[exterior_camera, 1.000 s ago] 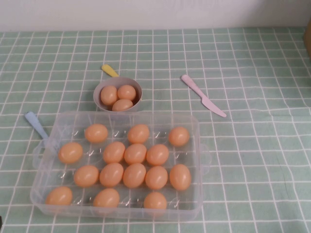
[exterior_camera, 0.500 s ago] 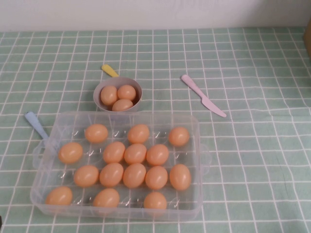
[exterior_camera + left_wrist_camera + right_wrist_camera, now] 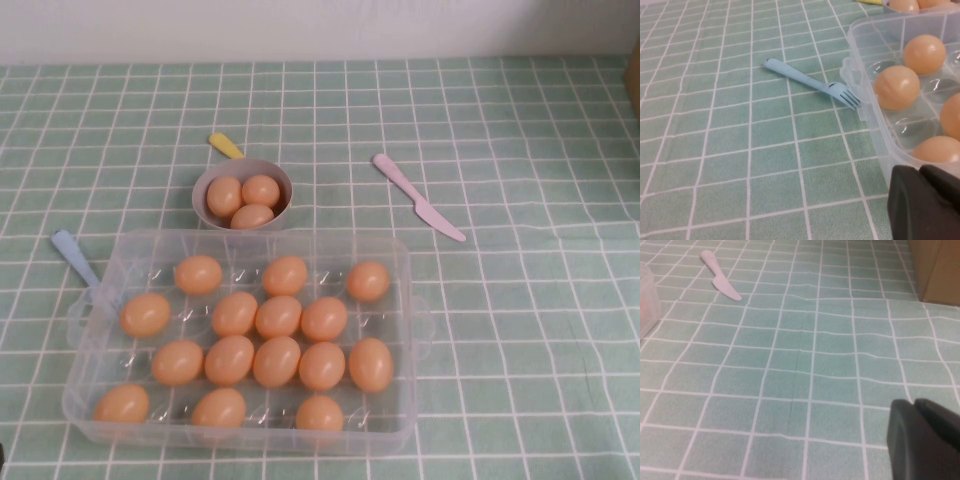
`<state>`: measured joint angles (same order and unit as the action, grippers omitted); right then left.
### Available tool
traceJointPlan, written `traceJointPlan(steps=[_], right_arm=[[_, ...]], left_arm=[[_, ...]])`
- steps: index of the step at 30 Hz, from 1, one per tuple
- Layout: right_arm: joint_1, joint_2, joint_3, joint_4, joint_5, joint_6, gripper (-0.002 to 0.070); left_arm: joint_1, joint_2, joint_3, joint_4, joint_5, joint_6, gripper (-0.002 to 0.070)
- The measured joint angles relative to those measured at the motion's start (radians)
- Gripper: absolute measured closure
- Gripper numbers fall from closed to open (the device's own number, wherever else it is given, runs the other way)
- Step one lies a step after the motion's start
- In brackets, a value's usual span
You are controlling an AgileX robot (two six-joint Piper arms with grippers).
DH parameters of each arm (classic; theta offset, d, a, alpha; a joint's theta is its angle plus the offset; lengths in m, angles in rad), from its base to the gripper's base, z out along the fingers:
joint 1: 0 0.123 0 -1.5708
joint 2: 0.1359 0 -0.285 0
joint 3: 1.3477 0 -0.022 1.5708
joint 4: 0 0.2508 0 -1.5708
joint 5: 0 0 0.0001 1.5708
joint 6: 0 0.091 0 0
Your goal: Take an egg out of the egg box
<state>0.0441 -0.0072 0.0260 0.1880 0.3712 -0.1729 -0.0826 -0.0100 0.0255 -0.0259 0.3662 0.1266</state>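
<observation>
Clearly my left gripper (image 3: 920, 172) is the nearer one: it hangs low just beside the box (image 3: 412, 330) corner, fingers pressed together. An egg (image 3: 897, 87) sits in its cup just ahead. My right gripper (image 3: 915, 407), also closed, hovers over bare cloth, well apart.

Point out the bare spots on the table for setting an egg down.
Free cloth lies right of the egg box, below the pink knife. Crowded: the bowl behind the box and the blue fork at its left.
</observation>
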Motion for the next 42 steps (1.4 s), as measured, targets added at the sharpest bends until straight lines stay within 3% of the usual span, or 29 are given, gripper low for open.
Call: traceJointPlan(steps=[5,12,15,23,42], right_arm=[[0.000,0.000,0.000,0.000,0.000,0.000,0.0694],[0.000,0.000,0.000,0.000,0.000,0.000,0.0694],[0.000,0.000,0.000,0.000,0.000,0.000,0.0694],[0.000,0.000,0.000,0.000,0.000,0.000,0.0694],[0.000,0.000,0.000,0.000,0.000,0.000,0.0694]], left_arm=[[0.000,0.000,0.000,-0.107,-0.043,-0.053,0.0680],[0.000,0.000,0.000,-0.508,-0.207,-0.127,0.0680],[0.000,0.000,0.000,-0.568,-0.227,-0.132,0.0680],[0.000,0.000,0.000,-0.590,-0.232,-0.132,0.0680],[0.000,0.000,0.000,-0.495,-0.222,-0.094,0.0680]])
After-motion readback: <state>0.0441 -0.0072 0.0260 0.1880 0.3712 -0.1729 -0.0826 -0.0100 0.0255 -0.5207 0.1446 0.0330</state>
